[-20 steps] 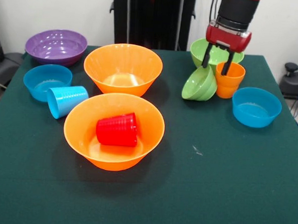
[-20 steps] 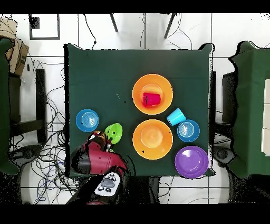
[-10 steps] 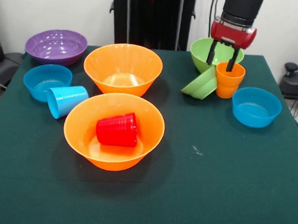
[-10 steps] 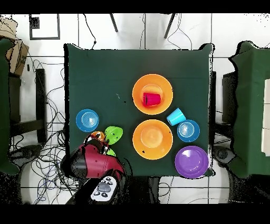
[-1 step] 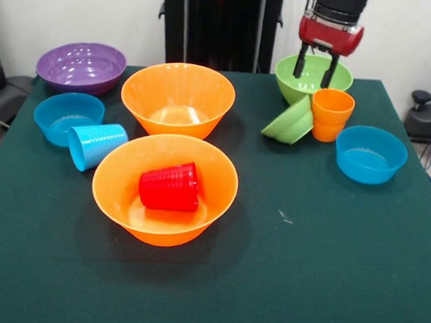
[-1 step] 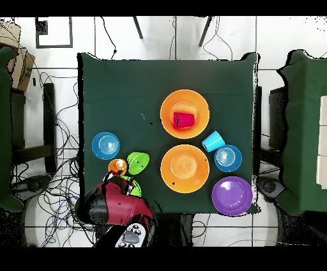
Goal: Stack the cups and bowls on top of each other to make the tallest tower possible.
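The gripper [image 5: 314, 71] hung above the large green bowl [image 5: 313, 74], its fingers [image 5: 300, 63] spread and pinching nothing. No tower stood yet. Just below, the orange cup [image 5: 331, 115] sat upright on the bench [image 5: 325, 268], with the small green bowl [image 5: 293, 123] tipped against its side, apparently propped by the cup. The red cup [image 5: 170, 186] lay on its side inside the near orange bowl [image 5: 165, 188]; the light blue cup [image 5: 96, 144] lay toppled beside it.
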Available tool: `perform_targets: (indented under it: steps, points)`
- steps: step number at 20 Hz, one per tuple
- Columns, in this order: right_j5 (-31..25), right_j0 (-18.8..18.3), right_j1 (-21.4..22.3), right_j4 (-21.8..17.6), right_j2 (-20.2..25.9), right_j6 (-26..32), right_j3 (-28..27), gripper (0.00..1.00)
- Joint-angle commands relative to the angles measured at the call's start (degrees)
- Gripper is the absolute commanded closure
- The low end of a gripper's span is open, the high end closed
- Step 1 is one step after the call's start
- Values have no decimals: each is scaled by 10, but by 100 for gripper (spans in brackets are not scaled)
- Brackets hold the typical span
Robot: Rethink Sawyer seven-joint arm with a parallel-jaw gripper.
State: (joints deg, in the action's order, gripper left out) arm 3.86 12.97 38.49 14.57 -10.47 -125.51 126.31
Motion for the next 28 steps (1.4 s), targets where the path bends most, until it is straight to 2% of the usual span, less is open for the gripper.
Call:
perform_targets:
  steps: [1,14,20,28]
  points:
    - [6,-19,18,-13,72,-108,43,0]
    - [61,15,-61,20,63,-131,9,0]
    - [82,11,-86,22,70,-134,-5,0]
    - [94,15,-89,25,74,-141,-2,0]
